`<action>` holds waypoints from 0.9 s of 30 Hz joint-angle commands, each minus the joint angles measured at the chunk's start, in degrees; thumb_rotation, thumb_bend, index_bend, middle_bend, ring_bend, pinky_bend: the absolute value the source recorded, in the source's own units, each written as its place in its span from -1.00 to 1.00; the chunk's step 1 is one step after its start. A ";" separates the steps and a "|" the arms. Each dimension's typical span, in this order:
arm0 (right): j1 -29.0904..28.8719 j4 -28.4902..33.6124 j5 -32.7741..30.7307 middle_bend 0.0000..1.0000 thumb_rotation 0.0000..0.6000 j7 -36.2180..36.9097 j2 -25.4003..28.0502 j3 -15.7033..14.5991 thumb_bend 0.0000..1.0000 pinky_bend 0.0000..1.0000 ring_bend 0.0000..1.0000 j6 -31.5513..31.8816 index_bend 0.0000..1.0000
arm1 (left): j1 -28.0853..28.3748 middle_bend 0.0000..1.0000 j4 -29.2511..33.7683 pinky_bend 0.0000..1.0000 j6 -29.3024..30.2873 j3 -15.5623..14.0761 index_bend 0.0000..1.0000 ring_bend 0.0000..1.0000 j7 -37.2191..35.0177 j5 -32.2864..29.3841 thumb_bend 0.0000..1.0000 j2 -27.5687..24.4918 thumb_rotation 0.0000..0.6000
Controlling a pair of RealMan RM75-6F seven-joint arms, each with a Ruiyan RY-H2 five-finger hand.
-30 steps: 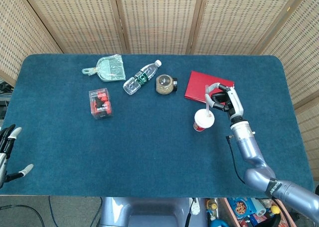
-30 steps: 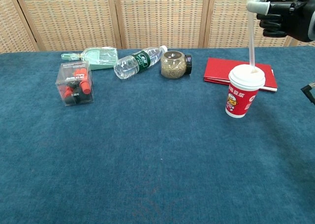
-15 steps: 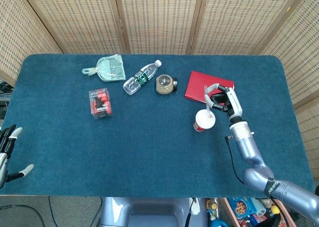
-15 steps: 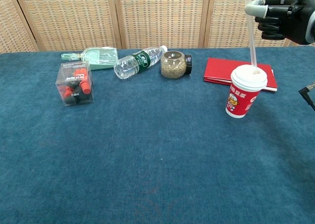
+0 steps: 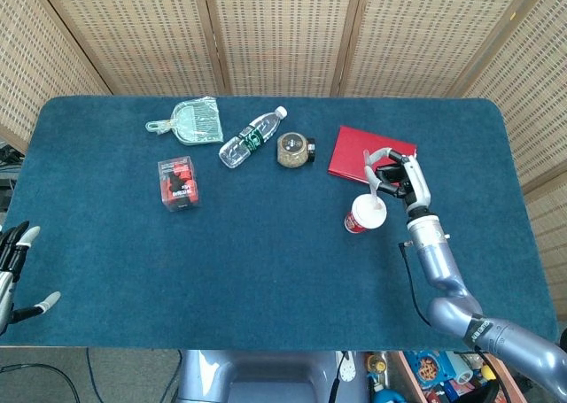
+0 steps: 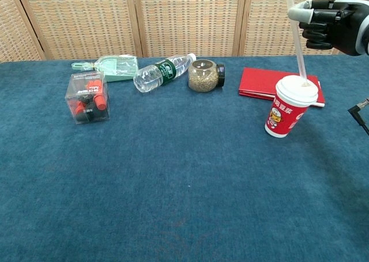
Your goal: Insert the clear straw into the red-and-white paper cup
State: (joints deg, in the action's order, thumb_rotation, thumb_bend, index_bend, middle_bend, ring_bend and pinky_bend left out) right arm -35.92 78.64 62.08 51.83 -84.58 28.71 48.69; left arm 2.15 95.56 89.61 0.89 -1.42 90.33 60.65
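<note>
Right hand fingers (image 6: 301,11): curled around the upper part of the clear straw (image 6: 297,38), which is pinched between the pale tips of thumb and index finger.
Right hand (image 6: 331,23): held above and just to the right of the red-and-white paper cup (image 6: 286,106); also seen in the head view (image 5: 397,175), over the edge of the red book (image 5: 354,153).
Clear straw: slightly tilted, its lower end met by the cup's white lid (image 6: 297,90); how deep it sits cannot be told.
Red-and-white paper cup: leaned a little, on the blue table cloth (image 6: 184,175), just in front of the red book.
Left hand (image 5: 16,270): seen only at the lower left edge of the head view, fingers spread apart, nothing held.
Behind the cup: a jar of grains (image 6: 203,75) lying on its side, a water bottle (image 6: 161,72) lying down, a green dustpan (image 6: 112,67).
Far left: a clear box with red and black pieces (image 6: 87,97).
</note>
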 commanded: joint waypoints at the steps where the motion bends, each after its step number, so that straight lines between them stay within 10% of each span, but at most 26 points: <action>1: 0.14 -0.40 0.34 1.00 1.00 0.51 -0.33 -0.07 0.18 1.00 0.91 0.22 0.46 | 0.02 -1.00 -0.02 -1.00 -0.02 0.03 -1.00 -1.00 0.00 -0.04 -0.67 0.01 1.00; 27: 0.16 -1.51 1.15 1.00 1.00 2.55 -1.50 0.25 0.18 1.00 0.91 0.77 0.46 | 0.12 -1.00 0.03 -1.00 -0.37 -0.09 -1.00 -1.00 0.18 -0.12 -0.67 0.11 1.00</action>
State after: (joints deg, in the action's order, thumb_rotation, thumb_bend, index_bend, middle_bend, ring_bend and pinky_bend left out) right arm -35.75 77.13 63.25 54.39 -86.07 28.95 49.48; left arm 2.27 95.59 89.24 0.80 -1.24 90.21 60.75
